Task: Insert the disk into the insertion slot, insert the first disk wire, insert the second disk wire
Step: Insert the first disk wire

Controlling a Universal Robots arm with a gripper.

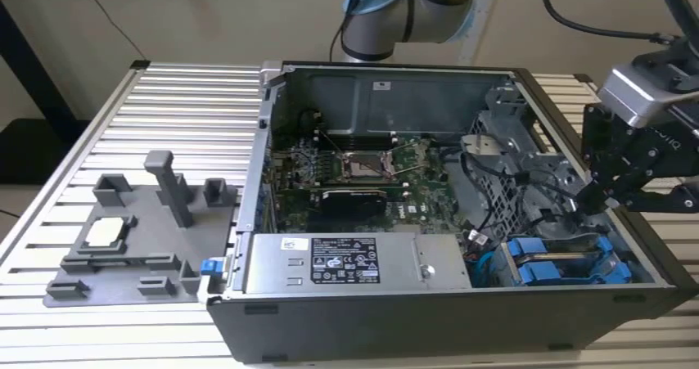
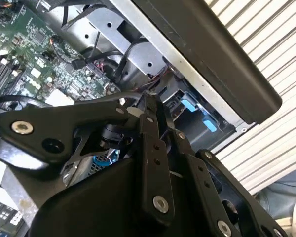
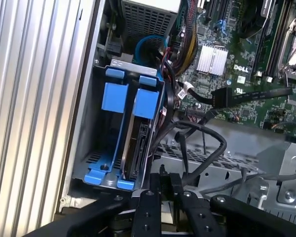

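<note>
In the exterior view your gripper [image 1: 595,204] hangs over the drive corner of the open computer case [image 1: 437,328], where the disk [image 1: 552,269] sits in its slot. In the second wrist view the fingers [image 2: 149,128] look drawn together; you can't tell whether they pinch anything. In the first wrist view the disk [image 3: 138,148] stands on edge in the drive cage [image 3: 89,143], with a looping black wire [image 3: 213,143] near the gripper [image 3: 165,180]. You're likely at the first wire, which calls for squaring its plug to the disk.

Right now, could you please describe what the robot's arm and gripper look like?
The arm is silver-grey metal with pale blue joint caps. The gripper is black, built of bolted linkage bars under a grey block, with black cables looping above.
</note>
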